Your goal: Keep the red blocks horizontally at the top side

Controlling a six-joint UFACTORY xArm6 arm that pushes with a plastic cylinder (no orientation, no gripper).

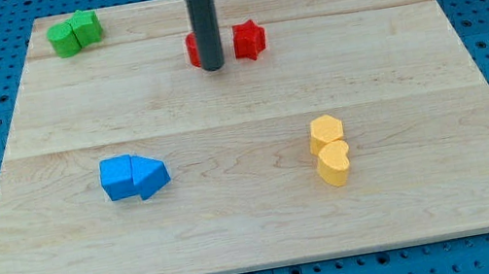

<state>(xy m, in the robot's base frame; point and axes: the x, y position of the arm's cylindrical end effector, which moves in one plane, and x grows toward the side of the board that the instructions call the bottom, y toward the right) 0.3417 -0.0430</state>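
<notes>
2 red blocks near view's top, side by side in a row: red star block [249, 40] at right, other red block [193, 50] partly hidden, shape unclear.

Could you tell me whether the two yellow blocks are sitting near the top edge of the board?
No, the two yellow blocks sit in the lower right part of the board, well below the red blocks.

My rod [205, 25] hides most of one red block [193, 51], shape unclear; the rod's upper end is cut off at the view's top.
</notes>
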